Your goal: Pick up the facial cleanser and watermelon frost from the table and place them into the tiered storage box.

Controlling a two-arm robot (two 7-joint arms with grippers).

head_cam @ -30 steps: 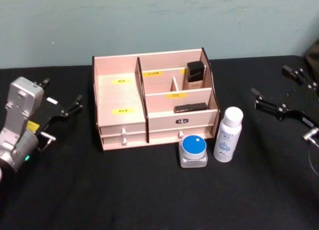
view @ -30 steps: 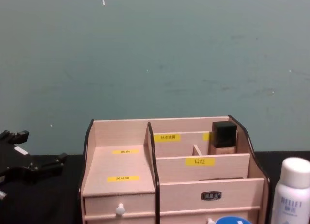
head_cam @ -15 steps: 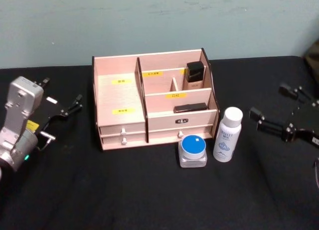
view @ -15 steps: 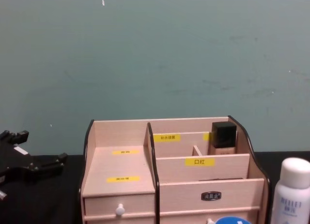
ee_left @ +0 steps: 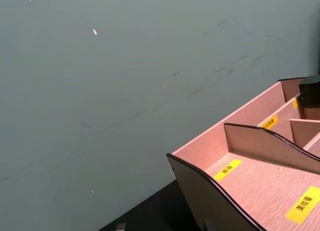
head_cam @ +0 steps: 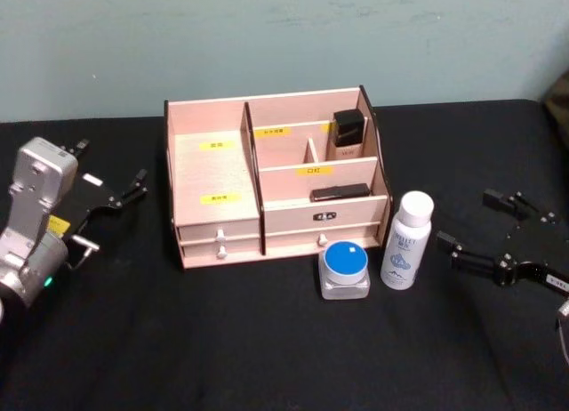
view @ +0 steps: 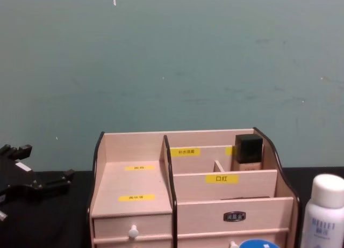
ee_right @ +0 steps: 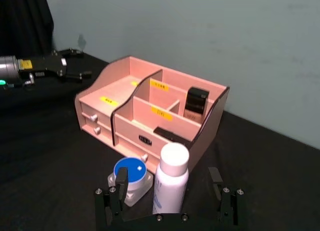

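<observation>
The facial cleanser, a white bottle with a white cap, stands on the black table just right of the tiered storage box. In front of the box sits the watermelon frost, a clear jar with a blue lid. My right gripper is open, well above the table a short way right of the bottle. In the right wrist view the bottle and jar lie just beyond the open right gripper. My left gripper rests open, left of the box.
The box holds a dark-capped bottle in its back right compartment and a slim dark item in the front right one. Its left compartments are bare. A teal wall stands close behind the table.
My right gripper has moved nearer and to the left, closing in on the white bottle. The left arm, bottle, jar and box have not moved.
</observation>
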